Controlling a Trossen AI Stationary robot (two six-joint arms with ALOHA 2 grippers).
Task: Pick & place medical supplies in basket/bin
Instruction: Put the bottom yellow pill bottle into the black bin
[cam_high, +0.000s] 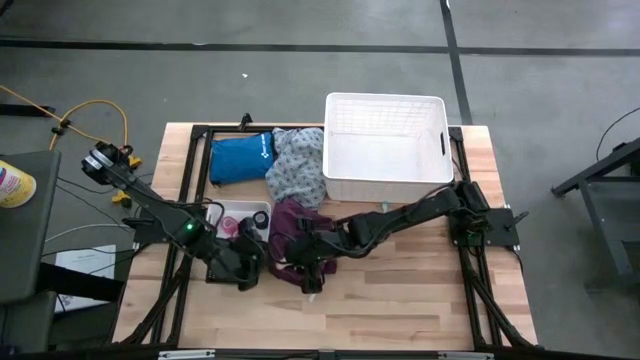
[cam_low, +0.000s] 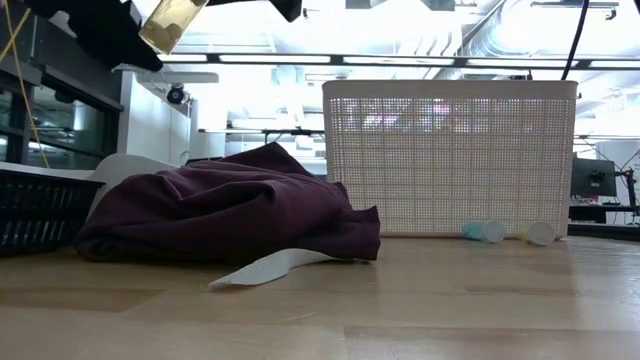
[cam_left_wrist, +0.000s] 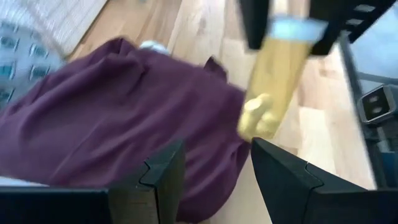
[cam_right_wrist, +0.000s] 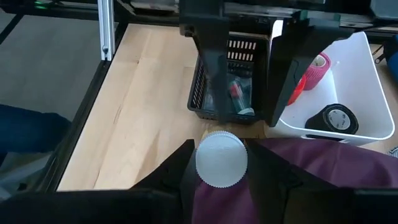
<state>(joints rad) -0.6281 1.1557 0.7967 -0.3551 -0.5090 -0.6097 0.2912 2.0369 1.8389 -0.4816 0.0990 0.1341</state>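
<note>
While clamped in the right pincer, vial, above maroon garment

Wooden bench with supplies

On it: white lattice basket, maroon garment, grey-patterned cloth, blue pouch, white tray, black mesh crate (vials inside).

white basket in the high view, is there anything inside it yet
No. In the high view the white basket shows only its bare lattice floor, while the maroon cloth lies on the table in front of it.
</note>
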